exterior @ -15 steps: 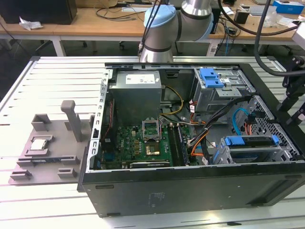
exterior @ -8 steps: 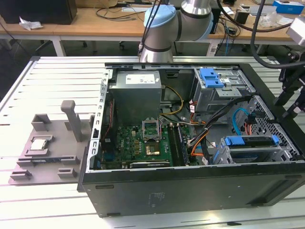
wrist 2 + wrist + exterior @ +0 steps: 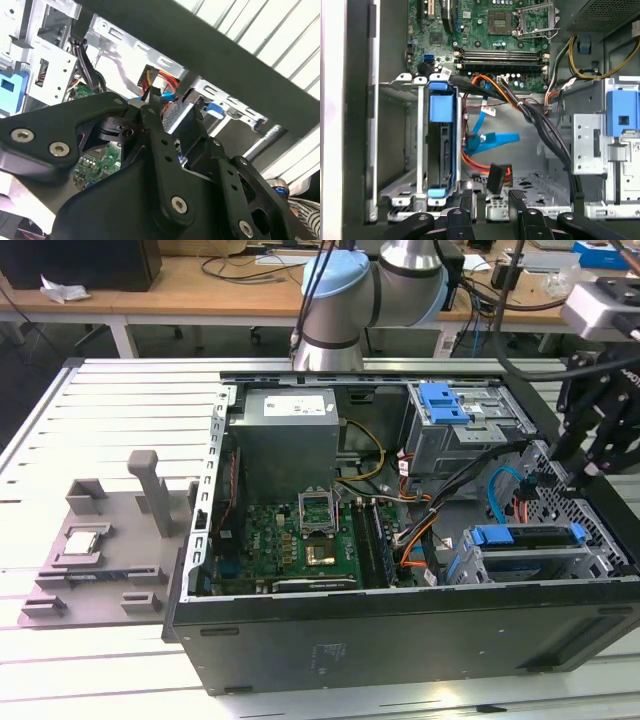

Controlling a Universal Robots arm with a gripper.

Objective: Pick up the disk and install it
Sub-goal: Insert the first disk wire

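Gripper (image 3: 491, 197): my 2 fingers (image 3: 466, 200) stand apart with a clear gap between them and hold nothing. In the exterior view, the gripper (image 3: 597, 435) hangs over the computer case (image 3: 400, 640) at the exterior view's right.

Disk (image 3: 441, 150): on edge in the drive cage (image 3: 402, 190), with its blue bracket at both ends. In the exterior view, it (image 3: 525, 538) sits in the case corner near me. I judge it is in its bay, but I cannot tell whether it is fully home.

Risk 1: the loose blue and orange cables (image 3: 490, 140) lie just beside the disk and close to my fingers. A low pass could hook one and pull it.

Risk 2: the black cable bundle (image 3: 540, 120) crosses the bay. A sideways move could drag it against the motherboard (image 3: 485, 50).

Risk 3: the cage walls are close to the bracket. A finger coming in off line would strike metal, not the bracket.

Risk 4: if the disk is only part seated, a nudge could tilt it in the rails.

Writing: the power supply (image 3: 290, 430) has a white sticker on top. Its print is too small for me to read.
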